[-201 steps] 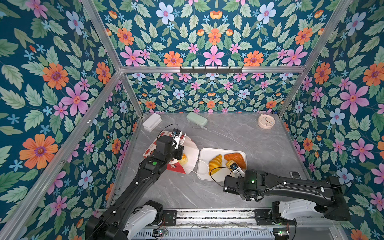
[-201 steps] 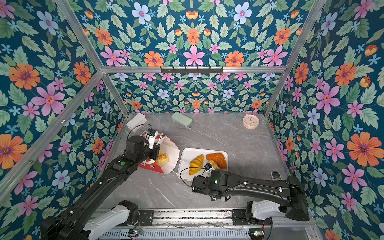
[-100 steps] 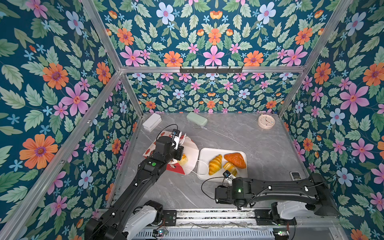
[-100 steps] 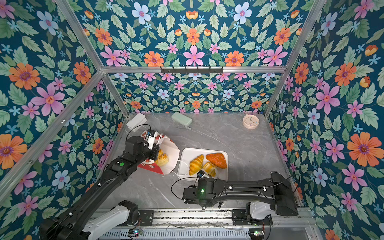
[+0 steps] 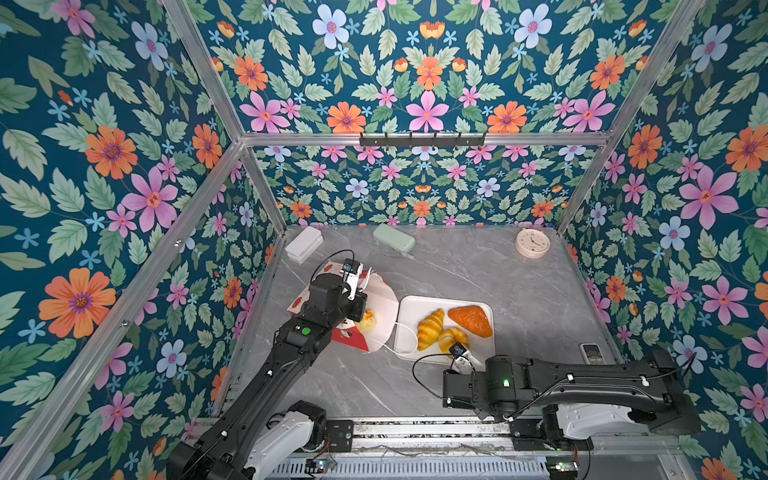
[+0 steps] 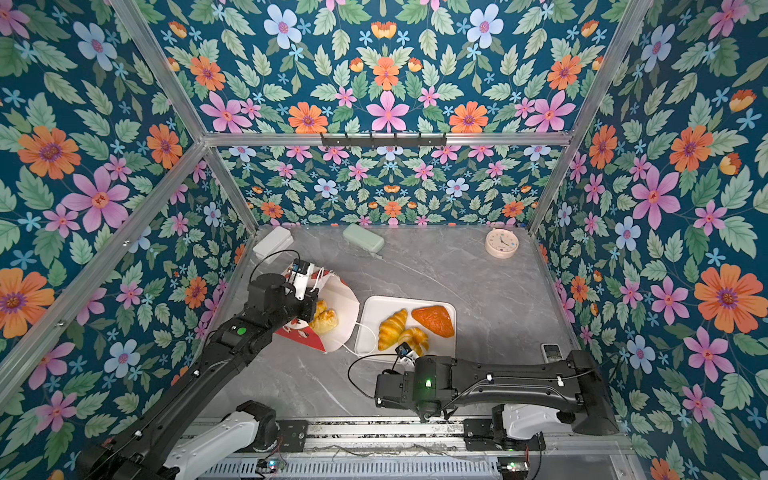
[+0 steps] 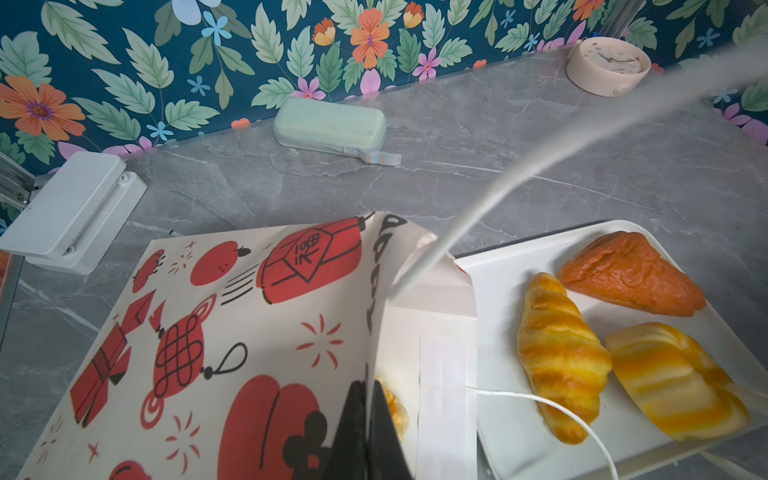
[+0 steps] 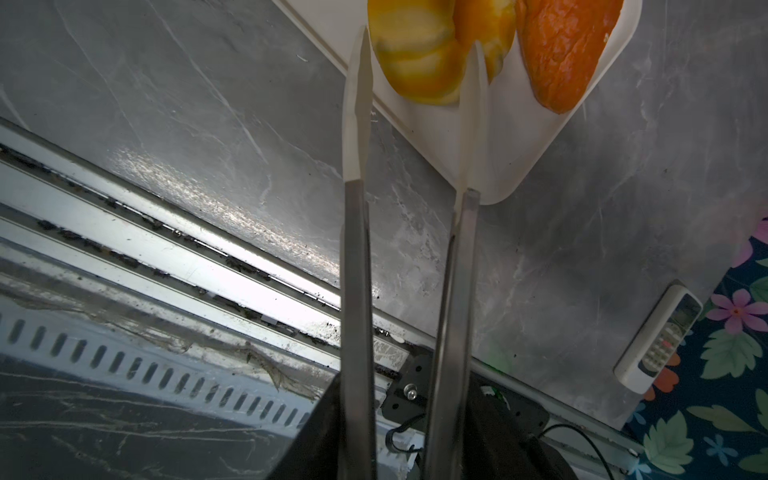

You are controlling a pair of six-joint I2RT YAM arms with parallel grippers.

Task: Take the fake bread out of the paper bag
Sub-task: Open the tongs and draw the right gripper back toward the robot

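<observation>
At the left, find the paper bag (image 7: 232, 332) lying on its side on the grey surface (image 5: 478, 270), long axis running roughly left to right, mouth gaping right toward the white tray (image 5: 409, 309). Pinned at the upper lip by the left pincer (image 7: 366, 399), clamped tight on that one sheet of paper and lifting it to hold the mouth agape.

Just inside the mouth, right under that pincer, see the remaining fake bread (image 6: 325, 320): yellow pastry, count hard to tell.

Further right, on the tray, count three pieces already out: a croissant (image 5: 430, 328), a striped roll (image 5: 451, 337), an orange triangular pastry (image 5: 470, 320).

At the tray's near edge, meet the right pincer (image 8: 419, 41), parted to a narrow gap, gripping nothing, tips flanking the roll's near end.

Puts the bagged bread to the left of the right pincer, across the tray. Looks like a job for that free arm: a low leftward reach in line with the mouth, under the raised lip. Rules out the nearer left pincer while busy with the paper.
</observation>
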